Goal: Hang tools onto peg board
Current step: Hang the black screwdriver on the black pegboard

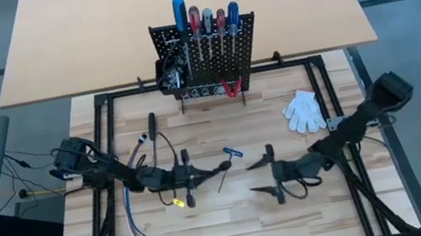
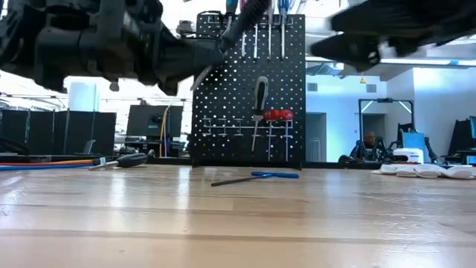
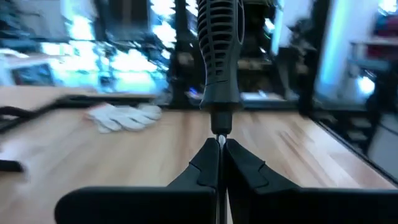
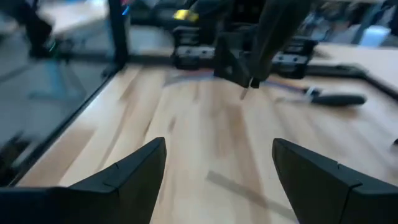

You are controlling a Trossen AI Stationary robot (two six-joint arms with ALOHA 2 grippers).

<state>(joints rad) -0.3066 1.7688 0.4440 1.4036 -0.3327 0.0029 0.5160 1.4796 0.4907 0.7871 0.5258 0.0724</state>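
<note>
The left gripper (image 1: 200,174) is clamping a black-handled screwdriver (image 3: 219,56) by its thin metal shaft, the ribbed, tapered handle sticking out ahead of the fingers (image 3: 205,168), lifted off the tabletop (image 1: 238,226) near its middle. Close beside it a small blue T-handled tool (image 2: 256,176) is lying flat on the wood, and another black-handled screwdriver (image 1: 152,126) is lying farther back on the left, next to a bundle of loose cables (image 1: 135,205).

The peg board (image 1: 213,57) is standing upright at the back edge, a black perforated metal panel with five screwdrivers hanging along its top: two blue-handled, two red-handled and one grey. One pair of red-handled pliers (image 1: 230,88) is hanging low on it, and a black bin (image 1: 170,73) of small metal bits is sitting at its left side.

The right gripper (image 1: 273,175) is hovering with its fingers spread wide and nothing between them, just right of centre. One white glove (image 1: 304,111) is lying crumpled toward the back right.

The tabletop is pale wood planks in a black metal frame; beyond it an office with monitors is showing.
</note>
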